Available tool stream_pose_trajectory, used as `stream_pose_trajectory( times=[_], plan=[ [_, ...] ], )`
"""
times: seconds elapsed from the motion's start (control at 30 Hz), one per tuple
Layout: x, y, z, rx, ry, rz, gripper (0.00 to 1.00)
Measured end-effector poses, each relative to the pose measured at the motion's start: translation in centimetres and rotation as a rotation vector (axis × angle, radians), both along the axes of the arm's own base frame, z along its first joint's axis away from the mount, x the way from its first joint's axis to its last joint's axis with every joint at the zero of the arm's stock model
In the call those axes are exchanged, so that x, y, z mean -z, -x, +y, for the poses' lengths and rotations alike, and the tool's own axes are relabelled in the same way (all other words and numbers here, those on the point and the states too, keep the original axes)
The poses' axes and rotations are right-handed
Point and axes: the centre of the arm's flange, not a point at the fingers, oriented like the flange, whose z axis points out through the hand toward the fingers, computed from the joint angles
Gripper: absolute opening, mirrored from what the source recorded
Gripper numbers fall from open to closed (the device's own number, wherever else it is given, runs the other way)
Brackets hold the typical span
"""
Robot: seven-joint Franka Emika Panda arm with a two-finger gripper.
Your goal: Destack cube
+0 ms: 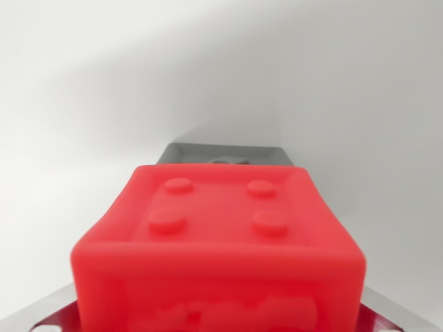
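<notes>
Wrist view. A red cube [218,249] fills the lower centre of my field, very close to the lens and slightly blurred. Its upper face carries four round raised studs [219,205] set in a square: two nearer, two farther. Its front face, turned toward the camera, bears raised relief that is too blurred and too cropped by the bottom edge to make out.

Beyond the cube's far edge, a separate grey block shows just behind it, its top flat with a darker feature at its middle; whether it touches the cube I cannot tell. At the lower corners, grey metal edges [41,311] show on the wrist view's left and right, flanking the cube's base, with red reflected on them.

My jaws stand one to the left and one to the right of the cube, at the lower corners. The cube lies between them, but whether I grip it cannot be told from this view.

The background [221,62] is plain white to pale grey, with a soft shadow across the upper right.
</notes>
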Motion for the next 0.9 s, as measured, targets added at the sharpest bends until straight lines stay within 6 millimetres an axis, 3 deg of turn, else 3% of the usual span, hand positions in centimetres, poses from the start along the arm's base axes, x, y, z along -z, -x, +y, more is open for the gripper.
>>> stream_pose_trajectory(
  times=[0.6, 0.9],
  plan=[
    [-0.1, 0.0, 0.0, 0.0, 0.0, -0.001, 0.0],
    [-1.2, -0.1, 0.0, 0.001, -0.002, -0.003, 0.0]
  ],
)
